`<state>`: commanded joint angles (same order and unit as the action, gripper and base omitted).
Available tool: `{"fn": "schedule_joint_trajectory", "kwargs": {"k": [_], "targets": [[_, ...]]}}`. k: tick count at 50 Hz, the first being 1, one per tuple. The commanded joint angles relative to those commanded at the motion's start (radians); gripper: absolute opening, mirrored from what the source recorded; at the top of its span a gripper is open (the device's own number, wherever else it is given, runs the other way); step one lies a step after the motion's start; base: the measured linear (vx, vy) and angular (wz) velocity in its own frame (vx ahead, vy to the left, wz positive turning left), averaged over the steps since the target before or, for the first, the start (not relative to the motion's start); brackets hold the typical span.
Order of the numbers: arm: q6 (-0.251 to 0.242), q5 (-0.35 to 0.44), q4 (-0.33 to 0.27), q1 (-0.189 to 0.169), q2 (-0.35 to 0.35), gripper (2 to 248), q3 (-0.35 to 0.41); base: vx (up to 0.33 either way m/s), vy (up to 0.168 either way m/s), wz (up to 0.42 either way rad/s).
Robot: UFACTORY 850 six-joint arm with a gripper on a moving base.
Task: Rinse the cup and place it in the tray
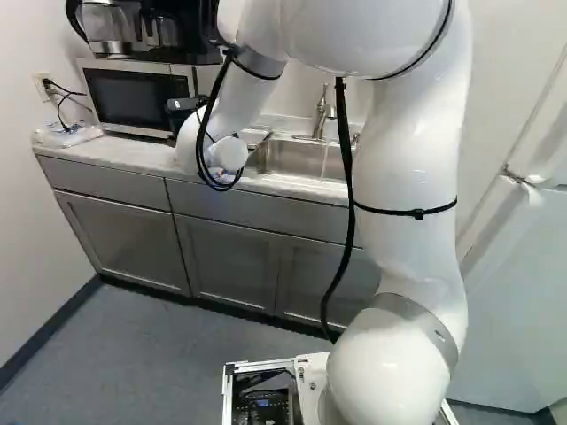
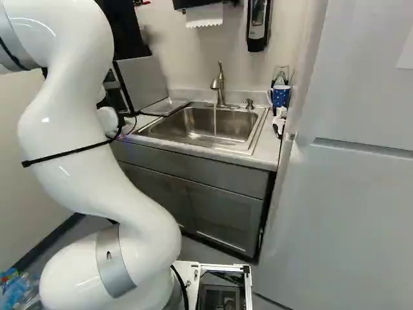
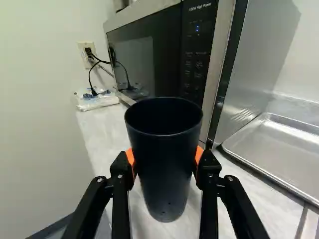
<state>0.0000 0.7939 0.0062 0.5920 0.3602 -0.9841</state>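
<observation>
Cup (image 3: 164,164), dark, sits beside the microwave (image 3: 164,55), short of the metal tray (image 3: 284,144), which the wrist view cuts off at its edge. The gripper (image 1: 184,110) grips it from two sides, fingers parted to its width, orange pads (image 3: 199,155) mostly hidden behind it. Its inside is too dark to read, and I can't tell whether its base touches the counter (image 3: 104,127). The left base view shows just a dark piece past the wrist, probably the gripper. Water (image 2: 215,120) runs from the faucet (image 2: 220,84) into the sink (image 2: 187,123).
</observation>
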Motion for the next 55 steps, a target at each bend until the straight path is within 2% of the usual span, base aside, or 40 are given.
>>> {"fn": "schedule_joint_trajectory", "kwargs": {"k": [20,55], "targets": [[0.000,0.000,0.000,-0.006,-0.030,125,0.004,0.000,0.000,0.000],[0.000,0.000,0.000,-0.085,-0.162,125,0.078,0.000,0.000,0.000]]}}
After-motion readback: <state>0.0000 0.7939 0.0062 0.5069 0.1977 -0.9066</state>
